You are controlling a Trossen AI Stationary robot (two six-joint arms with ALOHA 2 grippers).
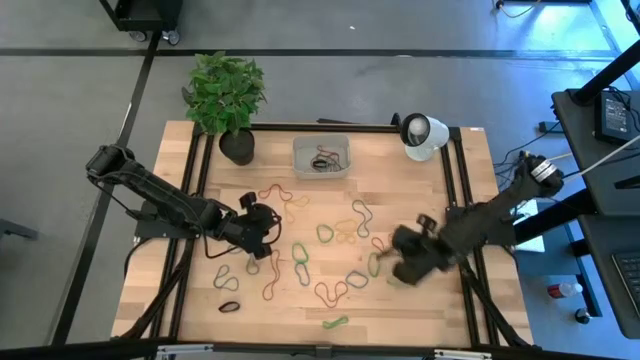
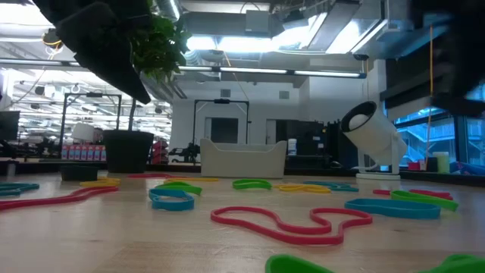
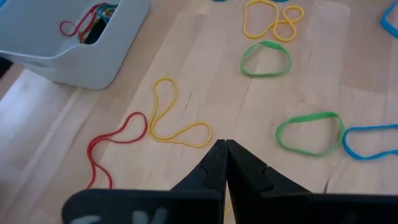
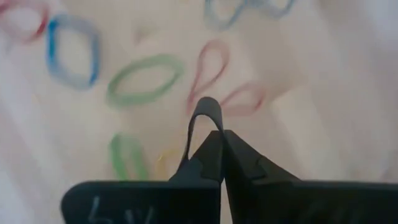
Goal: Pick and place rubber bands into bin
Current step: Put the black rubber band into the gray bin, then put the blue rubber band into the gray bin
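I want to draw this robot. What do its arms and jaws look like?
Draw two thin black arms made of jointed pieces. The left gripper and right gripper each end in two dark, pointed jaws like a beak. There are faint pale scribbles on the black block behind them. The right arm has a silvery band near its elbow.

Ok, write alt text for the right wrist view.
The right gripper is shut on a black rubber band, whose loop sticks up past the fingertips above a pale wooden table. Blurred green, red and blue bands lie scattered below.
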